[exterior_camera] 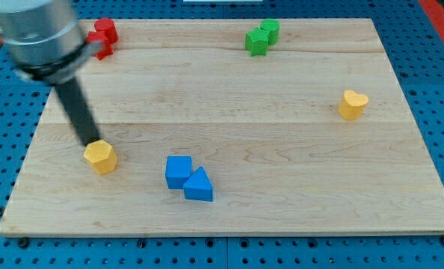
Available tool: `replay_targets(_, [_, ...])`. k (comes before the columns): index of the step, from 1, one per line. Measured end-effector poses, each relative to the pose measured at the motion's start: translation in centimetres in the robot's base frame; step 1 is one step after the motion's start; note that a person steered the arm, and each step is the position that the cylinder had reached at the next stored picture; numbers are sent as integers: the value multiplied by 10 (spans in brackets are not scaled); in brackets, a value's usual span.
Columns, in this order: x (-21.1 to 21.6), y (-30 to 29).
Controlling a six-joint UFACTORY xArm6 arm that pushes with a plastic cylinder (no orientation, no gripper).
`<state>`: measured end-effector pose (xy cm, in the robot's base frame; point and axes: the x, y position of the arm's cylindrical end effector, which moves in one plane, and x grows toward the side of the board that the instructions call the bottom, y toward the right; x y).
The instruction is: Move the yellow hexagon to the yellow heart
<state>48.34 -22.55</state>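
Rod, no pincer fitted, so nothing was clenched: my tip (90, 143) touched the yellow hexagon (101, 156) at its upper-left edge, near the tabletop's (229, 217) left side. Yellow heart (352, 104) lay far right, slightly higher.

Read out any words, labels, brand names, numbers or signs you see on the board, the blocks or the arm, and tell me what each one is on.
There are none to read. The wooden board, the yellow hexagon block, the yellow heart block, the two blue blocks, the green blocks, the red blocks and the blurred arm above my tip show no lettering.
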Motion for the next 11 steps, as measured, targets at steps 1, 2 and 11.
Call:
replay_targets(1, [41,14])
replay_targets(2, [31,103])
replay_targets(11, [-120,198])
